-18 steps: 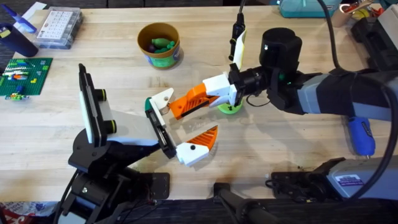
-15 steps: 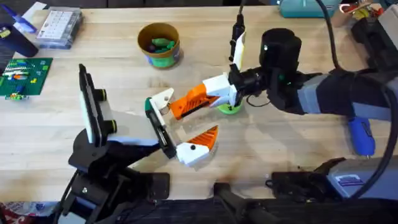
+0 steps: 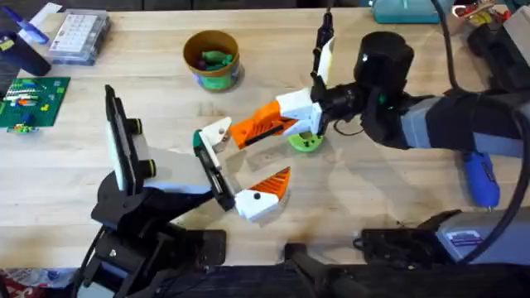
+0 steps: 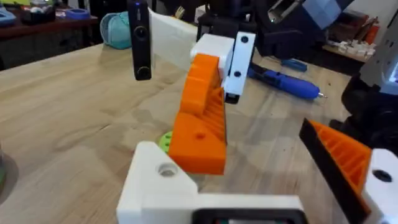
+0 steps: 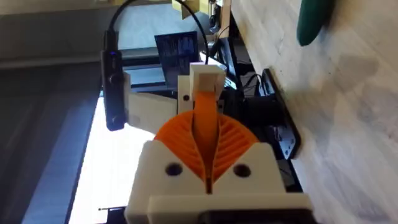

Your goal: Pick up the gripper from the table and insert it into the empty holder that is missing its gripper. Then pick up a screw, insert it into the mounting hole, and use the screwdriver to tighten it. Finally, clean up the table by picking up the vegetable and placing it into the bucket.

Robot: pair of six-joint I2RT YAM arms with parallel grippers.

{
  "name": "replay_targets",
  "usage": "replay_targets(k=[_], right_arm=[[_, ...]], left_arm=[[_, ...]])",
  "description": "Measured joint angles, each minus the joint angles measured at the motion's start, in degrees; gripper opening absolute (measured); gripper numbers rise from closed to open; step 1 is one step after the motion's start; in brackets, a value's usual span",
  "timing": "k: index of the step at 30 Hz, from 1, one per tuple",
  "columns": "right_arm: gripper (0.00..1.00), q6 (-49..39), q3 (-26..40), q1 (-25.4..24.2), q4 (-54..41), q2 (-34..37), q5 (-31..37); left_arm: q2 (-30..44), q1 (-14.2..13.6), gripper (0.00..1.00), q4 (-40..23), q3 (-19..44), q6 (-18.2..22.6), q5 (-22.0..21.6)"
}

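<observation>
So the gripper [image 3: 263, 126], that orange wedge, hangs over mid-desk, fat end pointing at 8 o'clock right at the holder [image 3: 217, 132], probably lined up to slide in. Right jaws [image 3: 286, 120] are clamped on its tip. Left jaws [image 3: 244, 170] are spread open, empty. Bucket [image 3: 212, 58] sits off at 11 o'clock, screwdriver [image 3: 480, 180] at 3.

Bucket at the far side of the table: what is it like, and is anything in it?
The bucket is small and round, tan-yellow, apparently plastic, with a green band round its base. It stands upright with its mouth open on the light wooden table, towards the far left. Inside lie a few small green pieces and something darker, too small to identify. Nothing but the table touches it from outside.
</observation>
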Motion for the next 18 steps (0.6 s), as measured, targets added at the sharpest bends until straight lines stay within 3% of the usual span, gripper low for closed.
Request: replay_targets(k=[8,18], right_arm=[[0.015,0.71,-0.01,-8.44,0.84,0.00,-6.59],[0.015,0.11,-0.03,-7.39,-1.50,0.00,-8.66]], left_arm=[[0.00,0.00,0.990,-0.03,0.00,-0.02,0.05],[0.00,0.00,0.990,-0.03,0.00,-0.02,0.13]])
